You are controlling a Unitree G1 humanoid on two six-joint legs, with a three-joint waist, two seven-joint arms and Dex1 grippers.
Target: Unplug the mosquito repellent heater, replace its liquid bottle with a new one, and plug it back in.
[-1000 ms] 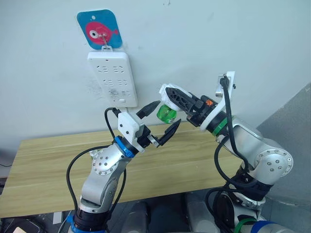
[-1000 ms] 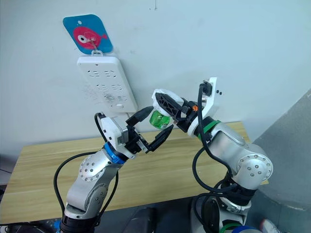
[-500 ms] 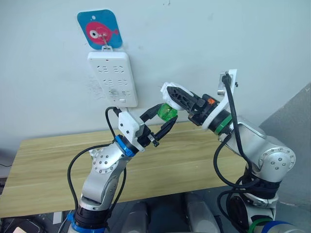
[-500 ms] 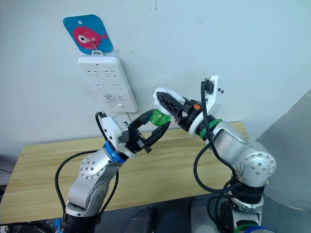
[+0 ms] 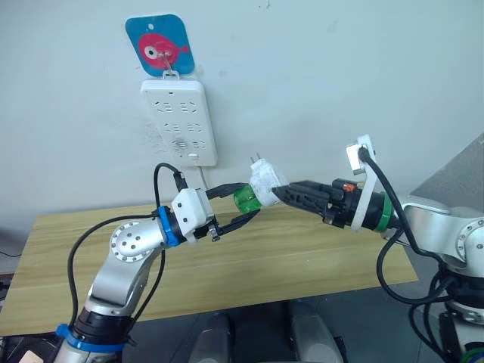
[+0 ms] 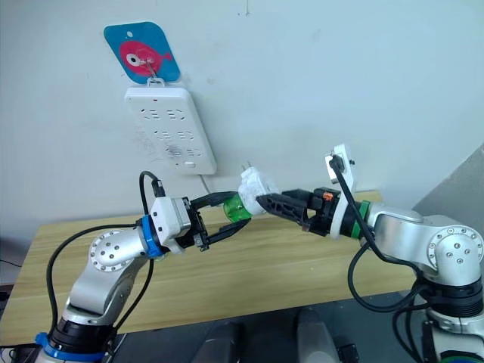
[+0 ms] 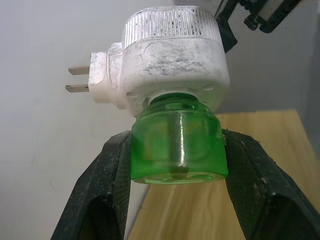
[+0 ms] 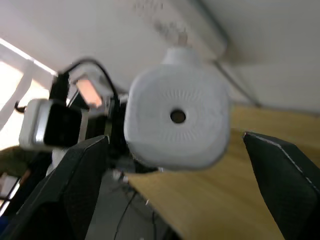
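Left jaws: closing on the green bottle (image 7: 177,145), one black finger (image 7: 100,195) pressing each side of it.
Left gripper (image 5: 236,206): reaching out over the table, level with the bottle, pointing toward the right arm.
Right jaws: open; in the right wrist view the two fingers (image 8: 75,175) are standing wide of the heater, not gripping it.
Right gripper (image 5: 281,193): pointing at the left gripper, its tip close to the heater.
Heater (image 5: 264,182): hanging in the air between the two grippers, above the table and well apart from the strip, unplugged, its two prongs (image 7: 79,79) pointing up toward the wall. Its round vent (image 8: 177,116) is facing the right wrist camera.
Bottle: sitting screwed into the heater's underside.
Strip (image 5: 179,122): hanging on the wall from a hook under a blue fish sticker (image 5: 160,45).
Table (image 5: 76,257): wooden, standing against the wall below both arms.
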